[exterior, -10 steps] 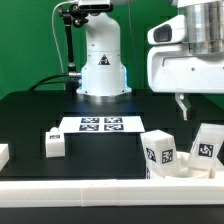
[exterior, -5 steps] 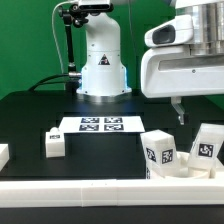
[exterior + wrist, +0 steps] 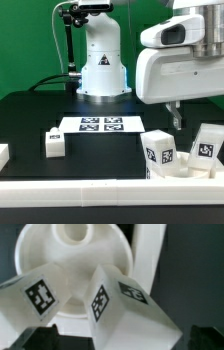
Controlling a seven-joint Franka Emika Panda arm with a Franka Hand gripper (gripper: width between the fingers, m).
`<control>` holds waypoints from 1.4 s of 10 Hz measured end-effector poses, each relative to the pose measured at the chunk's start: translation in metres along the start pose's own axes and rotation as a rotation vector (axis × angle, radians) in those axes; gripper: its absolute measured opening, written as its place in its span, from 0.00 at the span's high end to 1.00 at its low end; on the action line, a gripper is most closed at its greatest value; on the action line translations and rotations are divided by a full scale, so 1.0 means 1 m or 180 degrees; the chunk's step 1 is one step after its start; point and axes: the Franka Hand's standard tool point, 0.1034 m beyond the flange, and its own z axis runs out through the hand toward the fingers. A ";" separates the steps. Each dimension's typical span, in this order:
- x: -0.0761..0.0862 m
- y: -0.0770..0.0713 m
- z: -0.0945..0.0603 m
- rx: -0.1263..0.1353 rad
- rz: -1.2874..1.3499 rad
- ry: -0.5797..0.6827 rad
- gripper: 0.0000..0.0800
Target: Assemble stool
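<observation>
In the wrist view the round white seat [image 3: 88,263] lies below me with two tagged white legs, one [image 3: 38,296] and another [image 3: 122,303], standing on it. My gripper [image 3: 122,341] is open and empty, its dark fingertips [image 3: 42,339] spread wide on either side of the nearer leg, above it and not touching. In the exterior view the gripper [image 3: 179,118] hangs above the two legs, one [image 3: 159,151] and the other [image 3: 207,146], at the right. A third small leg [image 3: 54,143] lies apart on the left of the black table.
The marker board [image 3: 100,124] lies flat in front of the robot base [image 3: 101,65]. A long white rail [image 3: 90,191] edges the table's front. Another white piece [image 3: 3,153] shows at the far left edge.
The gripper has moved toward the exterior view's left and slightly down, closer over the legs at the right. The parts on the table have not moved.
</observation>
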 end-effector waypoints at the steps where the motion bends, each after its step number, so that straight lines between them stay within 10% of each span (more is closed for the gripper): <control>1: 0.000 0.000 0.000 -0.0039 -0.0281 -0.0010 0.19; 14: -0.002 0.010 0.012 -0.0330 -0.2781 -0.0299 0.19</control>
